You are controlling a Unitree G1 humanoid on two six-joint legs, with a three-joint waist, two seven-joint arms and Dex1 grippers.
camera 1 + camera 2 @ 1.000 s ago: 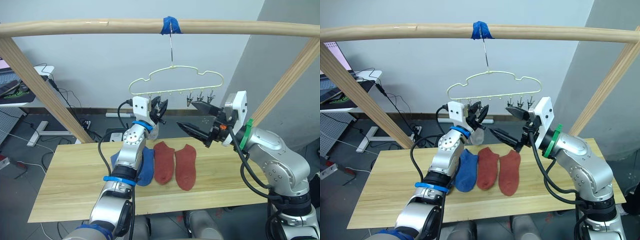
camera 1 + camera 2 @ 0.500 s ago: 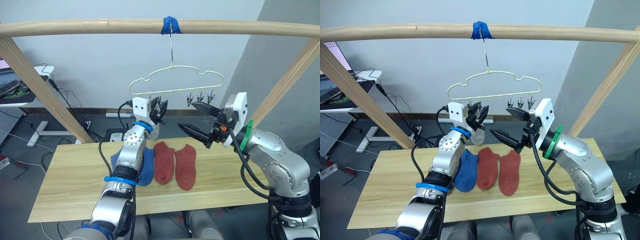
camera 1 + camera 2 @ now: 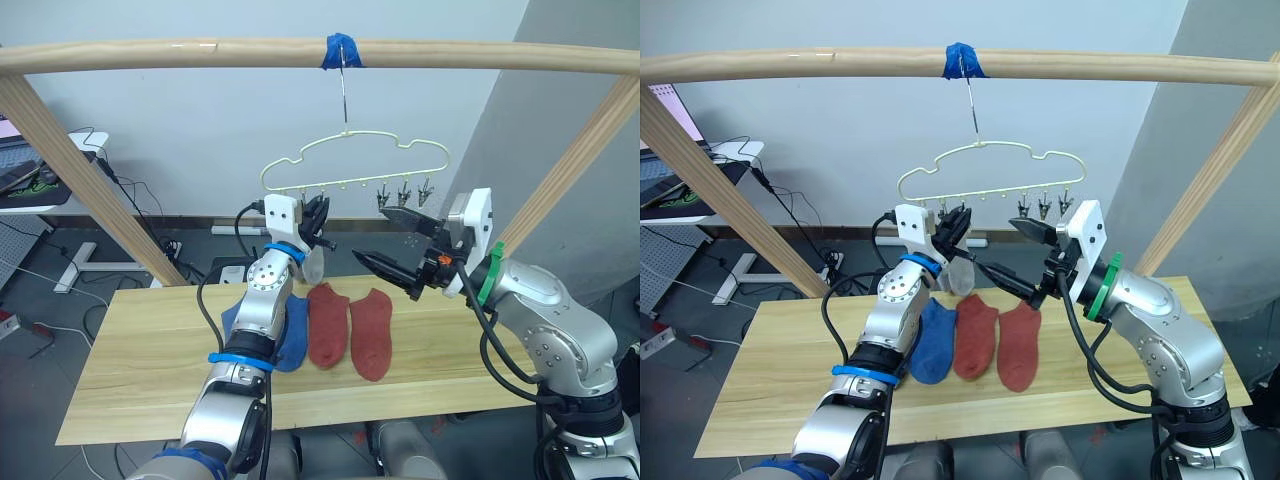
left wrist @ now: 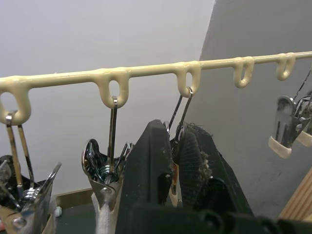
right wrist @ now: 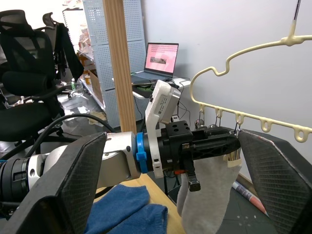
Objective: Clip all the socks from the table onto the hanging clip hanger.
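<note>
The pale yellow-green clip hanger (image 3: pixel 350 160) hangs by its hook from a taped pole. My left gripper (image 3: pixel 319 207) is raised to its row of clips and is shut on one metal clip (image 4: pixel 179 127). A light grey sock (image 3: pixel 313 266) hangs just below those fingers, and the left wrist view shows it held by the neighbouring clip (image 4: pixel 104 171). My right gripper (image 3: pixel 372 234) is wide open and holds nothing, a little right of the grey sock and below the hanger's right clips. On the table (image 3: pixel 150 390) lie two blue socks (image 3: pixel 290 332) and two rust-red socks (image 3: pixel 327 322).
A round wooden pole frame (image 3: pixel 200 52) spans the top, its slanted posts (image 3: pixel 80 170) coming down at both table ends. Left of the table a desk (image 3: pixel 30 190) carries a laptop, with cables on the floor. Three free clips (image 3: pixel 405 193) hang at the hanger's right end.
My left gripper's fingers have drawn together at the clip. The hanger has swung slightly to the right. My right gripper has shifted a little.
</note>
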